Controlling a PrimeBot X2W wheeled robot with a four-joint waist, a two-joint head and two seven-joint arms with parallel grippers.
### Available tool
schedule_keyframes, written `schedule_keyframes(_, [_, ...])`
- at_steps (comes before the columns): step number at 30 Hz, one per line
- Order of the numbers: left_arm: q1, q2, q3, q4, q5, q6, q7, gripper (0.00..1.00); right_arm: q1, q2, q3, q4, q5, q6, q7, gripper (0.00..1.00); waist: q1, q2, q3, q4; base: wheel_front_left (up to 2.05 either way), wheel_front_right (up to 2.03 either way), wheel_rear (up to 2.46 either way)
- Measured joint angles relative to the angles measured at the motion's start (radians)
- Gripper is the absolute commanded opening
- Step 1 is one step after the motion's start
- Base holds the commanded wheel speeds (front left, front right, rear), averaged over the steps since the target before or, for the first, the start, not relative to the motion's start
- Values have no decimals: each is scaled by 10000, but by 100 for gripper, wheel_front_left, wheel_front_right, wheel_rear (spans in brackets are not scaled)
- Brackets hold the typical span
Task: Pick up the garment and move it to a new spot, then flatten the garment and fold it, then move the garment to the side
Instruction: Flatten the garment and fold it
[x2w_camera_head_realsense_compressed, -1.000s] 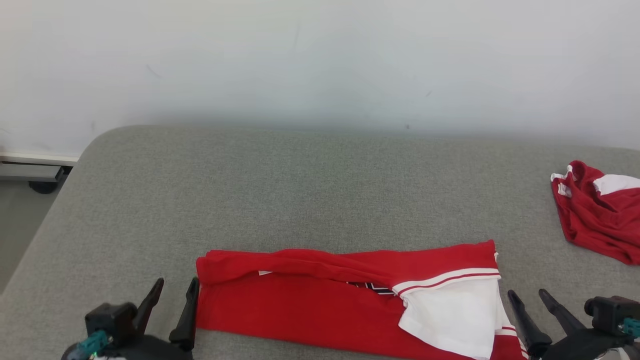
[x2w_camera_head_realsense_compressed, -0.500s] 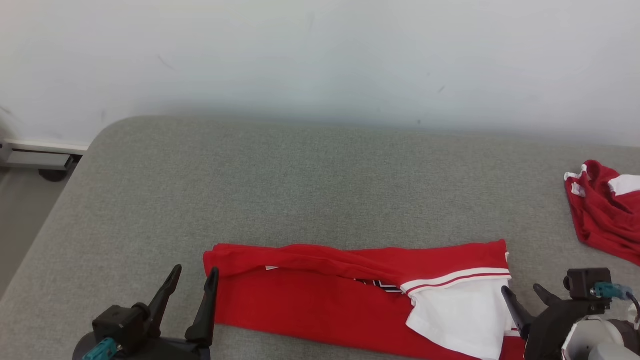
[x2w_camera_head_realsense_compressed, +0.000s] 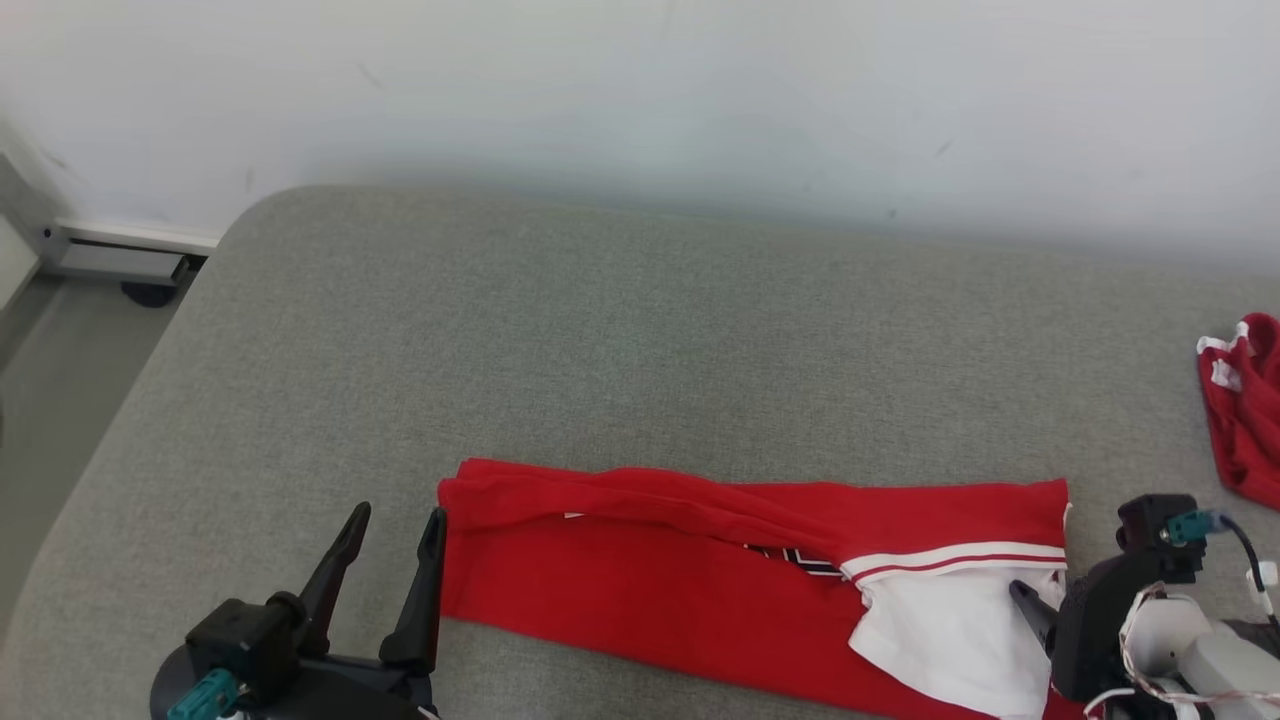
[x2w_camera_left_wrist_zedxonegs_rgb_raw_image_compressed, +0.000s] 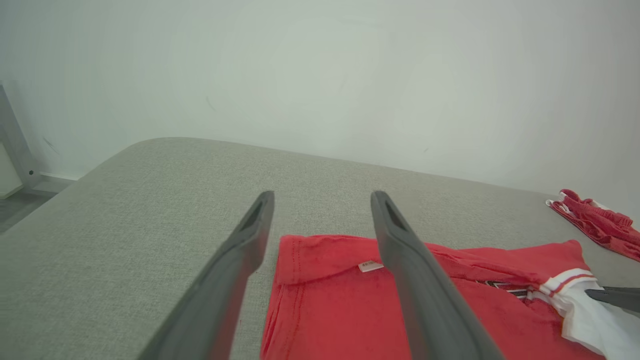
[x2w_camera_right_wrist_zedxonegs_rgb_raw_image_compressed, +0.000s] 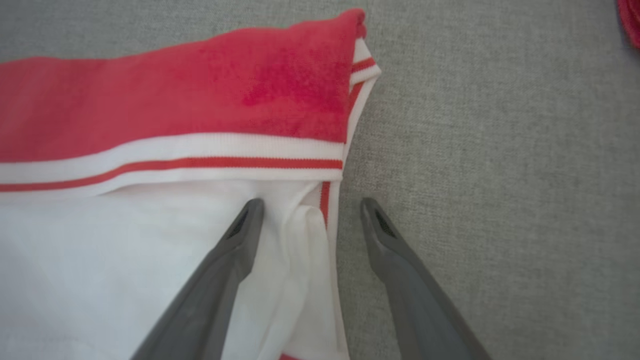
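Bracketing garment (x2w_camera_head_realsense_compressed: 640, 600) ends, left pincer (x2w_camera_head_realsense_compressed: 398, 513), right pincer (x2w_camera_right_wrist_zedxonegs_rgb_raw_image_compressed: 311, 202) (both agape), cushion (x2w_camera_head_realsense_compressed: 600, 350) beyond.

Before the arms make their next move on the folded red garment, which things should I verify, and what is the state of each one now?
1. Left jaws open, beside the left edge of the folded red garment: ok.
2. Right jaws open, one finger over the white panel, the other over the grey cushion: ok.
3. Right jaws touching the cloth: cannot tell.
4. Far flap folded straight: not ok, its edge runs slanted.
5. Second red garment lies apart, at far right: ok.
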Motion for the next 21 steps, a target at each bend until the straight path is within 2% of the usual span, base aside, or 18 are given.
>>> schedule_keyframes(4, [21, -19, 102, -27, 84, 2, 0, 100, -249, -6, 109, 186, 140, 109, 637, 100, 0, 0, 126, 122, 0, 0, 0])
schedule_keyframes(5, [65, -19, 136, -27, 88, 2, 0, 100, -326, -6, 107, 219, 203, 196, 719, 47, 0, 0, 140, 138, 0, 0, 0])
schedule_keyframes(6, [120, -17, 169, -29, 109, 2, 0, 100, -351, 0, 77, 236, 278, 236, 780, 0, 0, 0, 147, 143, 0, 0, 0])
schedule_keyframes(9, [147, -29, 305, -29, 128, 2, 0, 100, -463, 67, 127, 284, 385, 546, 1068, 0, 0, 0, 139, 108, 0, 0, 0])
schedule_keyframes(15, [383, -75, 445, -54, 190, 4, -2, 100, -722, 79, 65, 433, 410, 736, 1225, 0, 0, 1, 96, -114, 0, 0, 0])
schedule_keyframes(21, [396, -153, 571, -54, 207, 4, 0, 100, -753, -1074, -161, 757, 343, 895, 1225, 0, 0, 1, 40, -395, 0, 0, 0])
